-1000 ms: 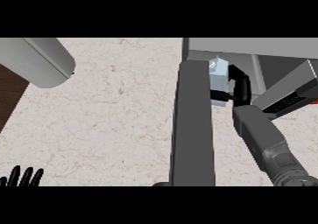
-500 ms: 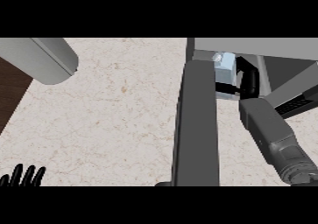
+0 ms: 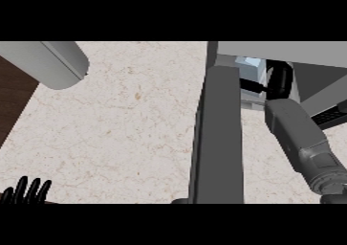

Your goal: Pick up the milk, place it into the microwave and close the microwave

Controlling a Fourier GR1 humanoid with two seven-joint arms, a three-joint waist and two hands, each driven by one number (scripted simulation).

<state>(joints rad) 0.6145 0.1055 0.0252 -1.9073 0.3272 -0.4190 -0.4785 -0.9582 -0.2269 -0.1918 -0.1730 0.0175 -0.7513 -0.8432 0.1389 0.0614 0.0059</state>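
The milk (image 3: 248, 71), a pale blue and white carton, shows just inside the opening of the grey microwave (image 3: 288, 49) at the upper right. My right hand (image 3: 279, 79) is curled round the carton, thumb across its near side, and hides a small part of it. I cannot tell whether the carton rests on the microwave's floor. The microwave's dark grey door (image 3: 218, 139) stands open, running down the middle of the view, left of my right forearm (image 3: 306, 143). My left hand (image 3: 26, 192) rests open at the lower left edge, fingers up.
A large rounded grey object (image 3: 52, 62) lies at the upper left. A dark brown surface (image 3: 8, 98) borders the pale stone counter (image 3: 119, 124) on the left. The open door separates the wide counter area from my right arm.
My right hand has carried the milk upward and deeper into the microwave's opening. The left hand has stayed at the lower left.
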